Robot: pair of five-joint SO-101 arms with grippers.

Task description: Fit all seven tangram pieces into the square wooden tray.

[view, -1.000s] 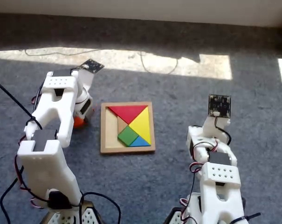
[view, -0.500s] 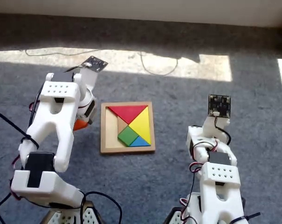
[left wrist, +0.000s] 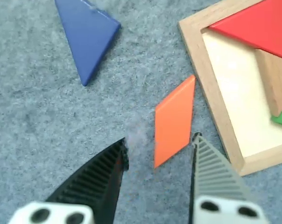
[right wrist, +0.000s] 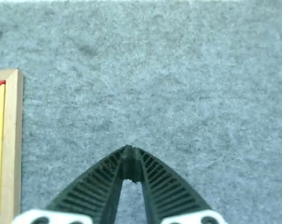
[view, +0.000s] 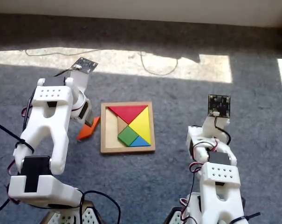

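In the tray (view: 127, 149) lie five pieces (view: 140, 123), two outside.

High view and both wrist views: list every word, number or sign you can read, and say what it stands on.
No text here can be read.
Wooden tray, orange piece, blue triangle: plain surfaces, no print.
Left arm's circuit board and right arm's circuit board: any marks are too small to read.
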